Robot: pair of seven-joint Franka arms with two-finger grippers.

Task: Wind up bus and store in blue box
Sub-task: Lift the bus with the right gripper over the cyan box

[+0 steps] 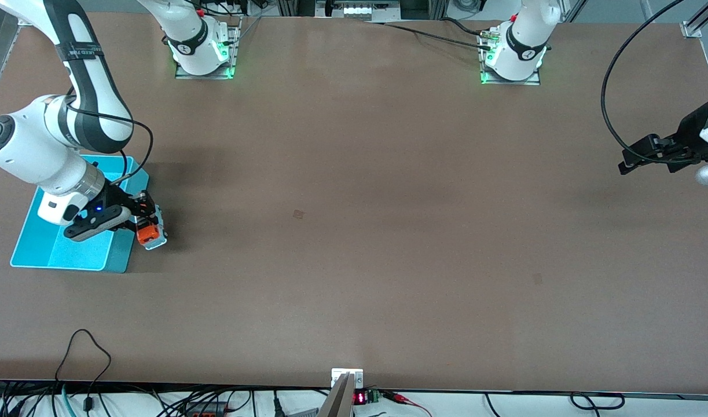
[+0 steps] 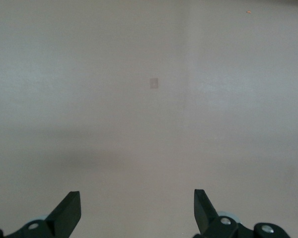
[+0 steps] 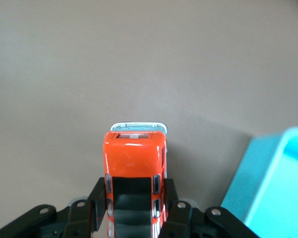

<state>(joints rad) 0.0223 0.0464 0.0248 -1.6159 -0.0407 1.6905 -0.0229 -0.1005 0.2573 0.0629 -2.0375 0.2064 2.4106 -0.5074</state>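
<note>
Nearest the front camera, at the right arm's end of the counter (image 1: 354, 231), the right hand (image 1: 147, 223) was clenched on the bus (image 1: 150, 231), its fingers (image 3: 99, 198) pressed against the orange sides, the toy just beside the outer wall of the blue box (image 1: 70, 252) and not inside it. The bus was held clear of the counter. Farther back, at the left arm's end, the left hand (image 1: 634, 159) waited over bare counter, released, its fingers (image 2: 69, 210) spread wide.
</note>
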